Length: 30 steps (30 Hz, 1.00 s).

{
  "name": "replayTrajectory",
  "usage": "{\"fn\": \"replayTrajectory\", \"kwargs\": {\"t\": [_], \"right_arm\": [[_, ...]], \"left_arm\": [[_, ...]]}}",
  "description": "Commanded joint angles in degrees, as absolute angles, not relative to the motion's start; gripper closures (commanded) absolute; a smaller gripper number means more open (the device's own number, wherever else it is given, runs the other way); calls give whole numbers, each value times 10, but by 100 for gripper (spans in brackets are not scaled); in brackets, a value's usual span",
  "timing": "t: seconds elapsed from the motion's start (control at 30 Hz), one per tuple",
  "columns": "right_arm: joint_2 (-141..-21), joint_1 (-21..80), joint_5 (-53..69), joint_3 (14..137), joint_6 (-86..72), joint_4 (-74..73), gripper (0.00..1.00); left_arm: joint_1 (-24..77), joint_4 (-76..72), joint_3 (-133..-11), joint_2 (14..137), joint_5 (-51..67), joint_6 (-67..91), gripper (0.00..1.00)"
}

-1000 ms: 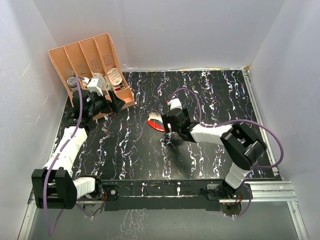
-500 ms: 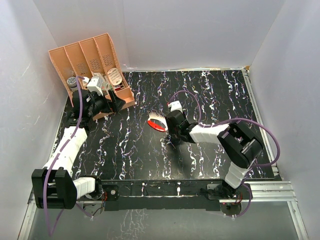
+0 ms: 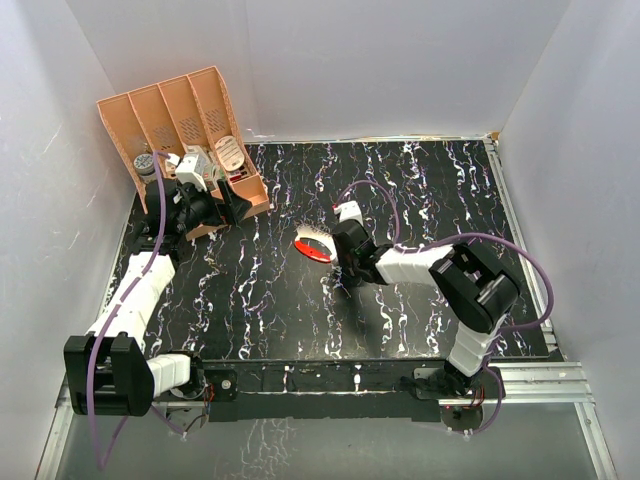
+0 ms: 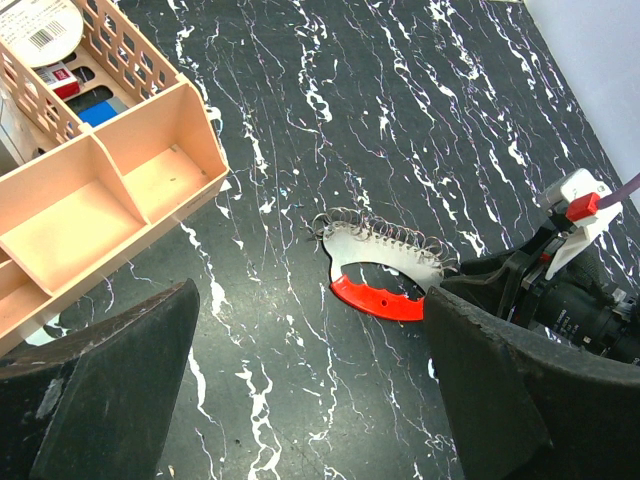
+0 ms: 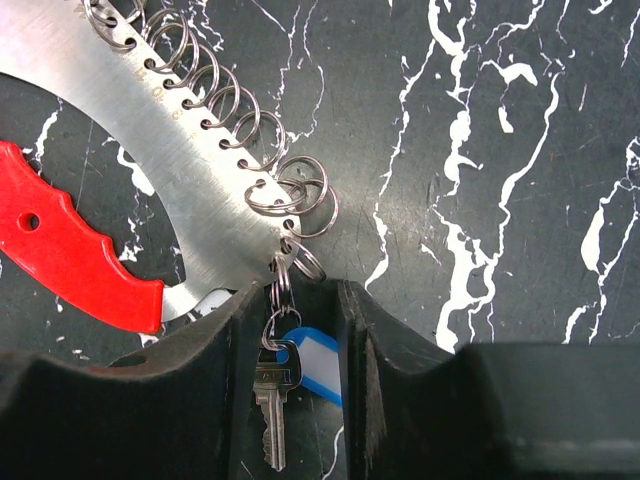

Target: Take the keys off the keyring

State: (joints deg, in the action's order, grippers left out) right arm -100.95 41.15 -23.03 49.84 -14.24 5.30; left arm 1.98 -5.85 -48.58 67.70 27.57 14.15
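Right gripper (image 5: 290, 300) narrowed around keys (image 5: 272, 385); keyring (image 5: 150, 160) linked just ahead; organizer (image 3: 175, 110) well apart.

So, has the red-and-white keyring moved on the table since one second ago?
No. The keyring lies at the same spot, judged against the near corner of the orange organizer.

The keyring (image 4: 385, 278), a red-and-white oval edged with wire rings, is shown lying mid-tabletop (image 4: 430, 110), near a peach compartment organiser (image 4: 150, 160). The left gripper (image 4: 310, 390) is seen with dark fingers (image 4: 100, 390) spread wide.
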Motion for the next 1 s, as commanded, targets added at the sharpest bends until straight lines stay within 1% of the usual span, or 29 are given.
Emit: {"fn": "replayTrajectory", "kwargs": {"t": [0.0, 0.1, 0.23, 0.3, 0.4, 0.67, 0.83, 0.97], "right_arm": [[-1025, 410, -235, 526, -141, 70, 68], [-1032, 410, -228, 534, -140, 74, 71], [-1041, 410, -222, 542, -138, 73, 80], [-1043, 410, -218, 545, -138, 73, 86], [-1044, 410, -211, 548, -138, 76, 100], [-1035, 410, -229, 566, -114, 60, 100], [-960, 410, -255, 572, -71, 58, 100], [-895, 411, -233, 576, -26, 61, 100]], "left_arm": [[17, -70, -482, 676, 292, 145, 8], [17, -71, -482, 676, 293, 145, 8], [17, -69, -482, 677, 293, 144, 8], [18, -69, -482, 677, 294, 145, 8], [17, -69, -482, 678, 293, 145, 8], [17, -74, -491, 686, 296, 154, 9], [17, -79, -528, 701, 309, 166, 9], [18, -83, -563, 719, 327, 177, 9]]}}
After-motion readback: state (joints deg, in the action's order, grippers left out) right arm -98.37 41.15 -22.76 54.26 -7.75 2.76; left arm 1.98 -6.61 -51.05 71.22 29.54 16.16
